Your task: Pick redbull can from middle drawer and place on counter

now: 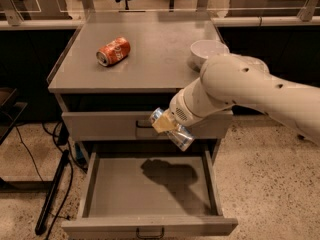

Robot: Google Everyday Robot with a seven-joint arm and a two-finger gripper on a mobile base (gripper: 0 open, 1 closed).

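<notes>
The redbull can (174, 130), slim, silver and blue, is tilted in my gripper (165, 125), which is shut on it. The gripper holds it in the air in front of the upper drawer front, above the open middle drawer (150, 193). The drawer's grey floor shows only the arm's shadow. The counter (145, 59) lies above and behind the can. My white arm comes in from the right.
An orange-red soda can (113, 51) lies on its side on the counter's left. A white bowl (206, 53) stands at the counter's right, partly behind my arm. A dark pole (52, 191) and cables lie on the floor at left.
</notes>
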